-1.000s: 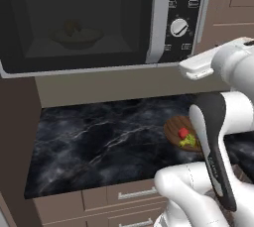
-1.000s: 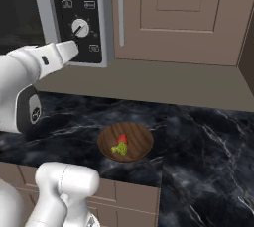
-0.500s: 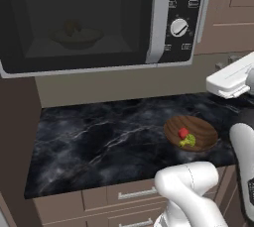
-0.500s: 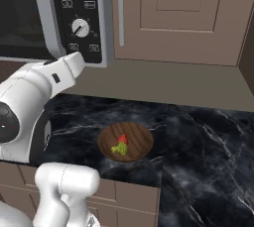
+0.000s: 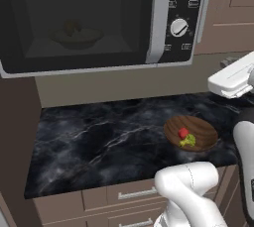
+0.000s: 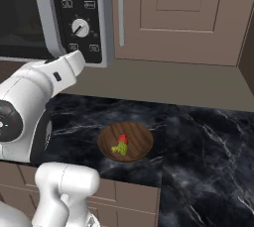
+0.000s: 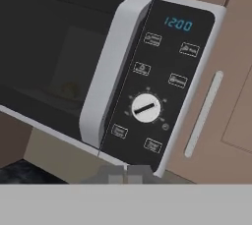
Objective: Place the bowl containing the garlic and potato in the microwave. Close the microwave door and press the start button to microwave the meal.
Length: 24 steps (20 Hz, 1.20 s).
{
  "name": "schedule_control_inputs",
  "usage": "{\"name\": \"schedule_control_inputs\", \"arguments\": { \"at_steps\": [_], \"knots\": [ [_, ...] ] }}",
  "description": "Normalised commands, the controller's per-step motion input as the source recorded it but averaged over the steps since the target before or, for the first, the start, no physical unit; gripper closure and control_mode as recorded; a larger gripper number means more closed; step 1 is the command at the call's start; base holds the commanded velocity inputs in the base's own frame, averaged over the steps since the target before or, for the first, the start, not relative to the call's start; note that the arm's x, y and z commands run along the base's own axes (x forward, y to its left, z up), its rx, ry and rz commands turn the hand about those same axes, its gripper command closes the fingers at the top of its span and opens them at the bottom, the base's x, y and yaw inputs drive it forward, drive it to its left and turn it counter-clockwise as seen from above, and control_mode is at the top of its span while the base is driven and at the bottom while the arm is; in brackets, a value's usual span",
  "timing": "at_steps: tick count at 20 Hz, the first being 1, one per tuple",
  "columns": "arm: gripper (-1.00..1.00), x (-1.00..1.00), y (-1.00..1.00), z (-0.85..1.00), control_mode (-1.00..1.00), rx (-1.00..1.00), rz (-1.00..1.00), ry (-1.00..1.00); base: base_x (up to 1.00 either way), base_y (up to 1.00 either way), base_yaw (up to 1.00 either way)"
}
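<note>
Kitchen, rendered: tan cupboards above, black marbled desk (image 5: 109,141) below, microwave (image 7: 147,71) set between them, up and ahead of my jaws

Bowl (image 5: 77,36) sits inside on the turntable, seen dimly through the dark window of the microwave door (image 5: 74,18). An orange-brown lump in it reads as the potato (image 5: 72,26); garlic too faint to make out. Door looks shut, its pale upright handle (image 7: 113,67) up and left of my jaws.

Handling, judged: the thing left to work is the control panel (image 7: 157,81). Rigid, flat, glossy, so nothing to pinch; it wants a short straight push with a closed tip, little force. Buttons are small and close-set around the white dial (image 7: 146,107), so a skewed approach could catch a neighbour or nudge the dial. Labels too blurred to say which is start; two lowest buttons (image 7: 153,145) lie nearest, just above my tips. Display shows lit digits.

Jaws (image 7: 123,173): pressed together, tips meeting, nothing between them. They hang just under the panel's lower edge, apart from it, touching nothing I can see.

Wooden bowl with red and green food (image 6: 125,141) rests on the desk well below; not mine to move
</note>
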Motion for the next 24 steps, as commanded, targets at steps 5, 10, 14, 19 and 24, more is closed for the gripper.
{"name": "schedule_control_inputs", "arguments": {
  "at_steps": [5, 10, 14, 19, 24],
  "knots": [
    [1.0, 0.01, 0.06, 0.0, -1.0, -0.13, 0.04, -0.09, 0.0, 0.0, 0.0],
    [1.0, 0.0, 0.03, 0.04, -1.0, -0.22, 0.12, -0.04, 0.0, 0.0, 0.0],
    [1.0, 0.01, 0.1, 0.07, -1.0, -0.28, 0.14, 0.0, 0.0, 0.0, 0.0],
    [1.0, 0.1, 0.17, 0.0, -1.0, -0.27, 0.11, -0.01, 0.0, 0.0, 0.0],
    [1.0, 0.19, 0.27, -0.04, -1.0, -0.19, 0.04, -0.1, 0.0, 0.0, 0.0]
  ]
}}
